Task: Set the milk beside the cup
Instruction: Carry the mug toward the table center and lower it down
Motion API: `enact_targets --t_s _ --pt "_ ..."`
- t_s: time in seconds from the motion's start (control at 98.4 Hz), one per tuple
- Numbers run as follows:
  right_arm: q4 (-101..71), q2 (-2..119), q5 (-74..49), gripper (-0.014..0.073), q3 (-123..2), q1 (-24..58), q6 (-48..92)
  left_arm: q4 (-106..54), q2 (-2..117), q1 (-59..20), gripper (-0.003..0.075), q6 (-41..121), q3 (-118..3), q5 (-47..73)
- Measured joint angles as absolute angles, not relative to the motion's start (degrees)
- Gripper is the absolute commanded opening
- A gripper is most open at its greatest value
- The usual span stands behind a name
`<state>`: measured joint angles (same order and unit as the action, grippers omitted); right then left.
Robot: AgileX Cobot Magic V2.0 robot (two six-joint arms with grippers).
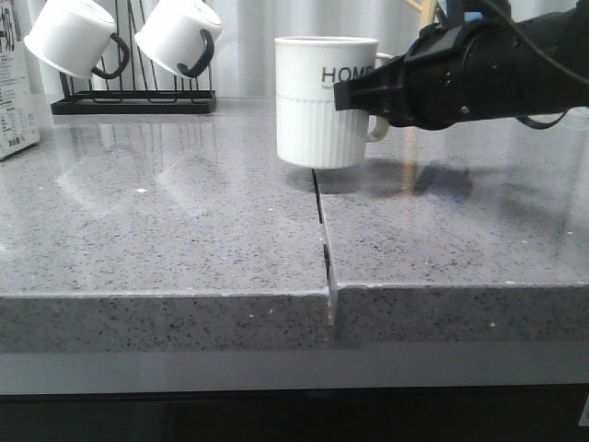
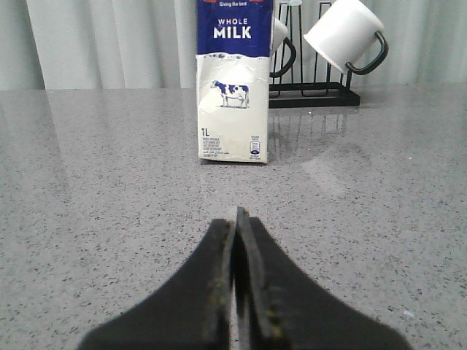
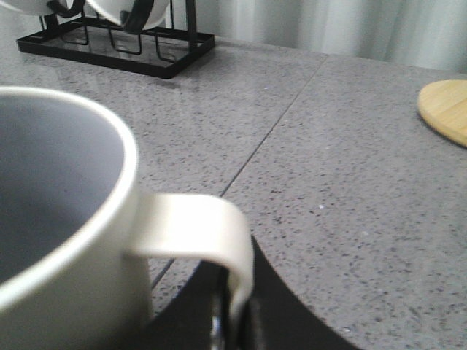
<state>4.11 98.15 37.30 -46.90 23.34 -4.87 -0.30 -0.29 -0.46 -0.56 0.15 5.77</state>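
**Mug Held by Its Handle as Milk Waited Across the Counter**

Front view: the white "HOME" cup (image 1: 322,101) was held in the air above the middle of the grey speckled counter (image 1: 166,230), by the seam between two slabs. The right gripper (image 1: 377,101) reached in from the right at the cup's handle (image 1: 379,129). At the far left edge, a sliver of the milk (image 1: 17,83) showed, well apart from the cup. Two white mugs with black handles (image 1: 78,39) hung on a black rack (image 1: 133,103) behind.

Left wrist view: the left gripper (image 2: 239,240) hung low over bare counter, its fingers pressed together on nothing. The milk (image 2: 233,87) stood upright ahead, cow picture facing the camera, the rack just behind it.

Right wrist view: the right gripper's fingers were clamped on the cup's handle (image 3: 197,230), the cup's rim (image 3: 109,131) close beside. A wooden board (image 3: 446,109) lay farther off.
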Motion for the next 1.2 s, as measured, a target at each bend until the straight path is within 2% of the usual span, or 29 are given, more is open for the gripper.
enact_targets --t_s 0.264,0.752,1.2 --pt "4.01 101.01 39.09 0.0001 -47.11 23.61 -4.87 -0.30 -0.29 -0.46 -0.0021 -0.56 0.15 5.77" --pt "4.01 101.25 39.31 0.0242 -47.11 23.61 -4.87 -0.30 -0.29 -0.46 -0.0021 -0.56 0.15 5.77" --pt "4.01 100.07 39.12 0.0241 -44.65 23.61 -4.87 -0.30 -0.29 -0.46 -0.0021 -0.56 0.15 5.77"
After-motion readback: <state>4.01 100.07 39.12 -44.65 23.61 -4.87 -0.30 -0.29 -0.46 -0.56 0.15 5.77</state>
